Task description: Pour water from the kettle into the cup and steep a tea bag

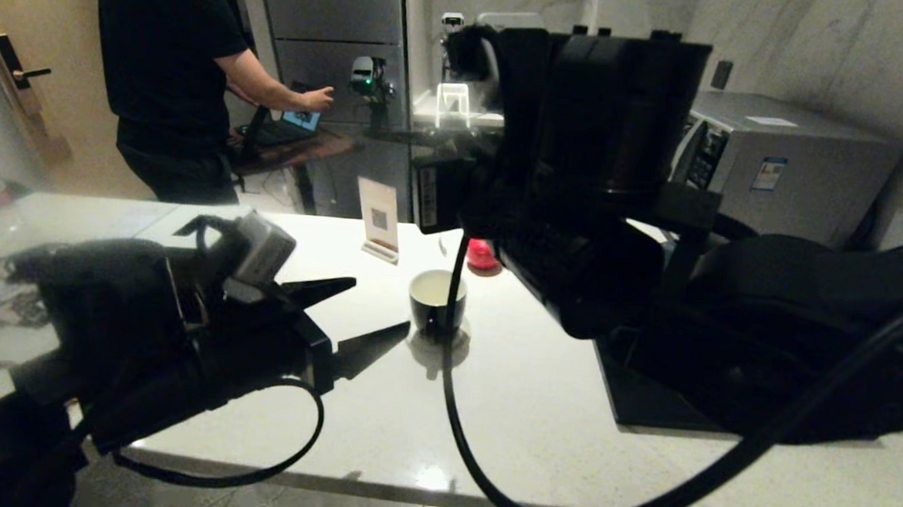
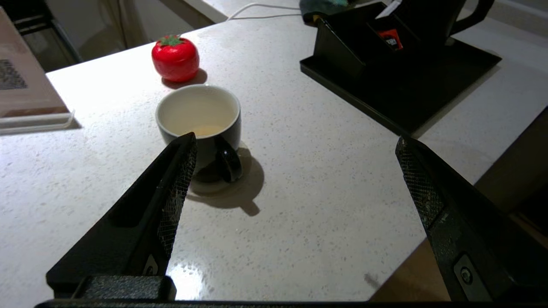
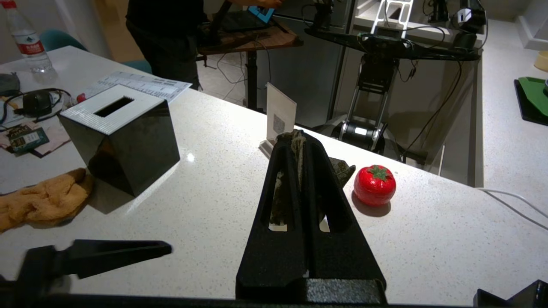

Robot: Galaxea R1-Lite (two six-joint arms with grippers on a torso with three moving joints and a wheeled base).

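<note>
The speckled white stone counter point(image 1: 536, 412) fills the lower frame, the left gripper point(image 1: 383, 312) is seen spread wide and empty at centre-left just beside the small glossy black cup point(image 1: 435, 303) at centre, while the right gripper point(image 3: 299, 141) is clamped on something dark and crumpled, can't tell what.

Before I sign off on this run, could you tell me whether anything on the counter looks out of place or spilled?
No spill shows on the counter. The cup stands upright near the red tomato-shaped object. One oddity: an orange cloth lies crumpled beside the black box. The right gripper is clamped on something dark.
</note>
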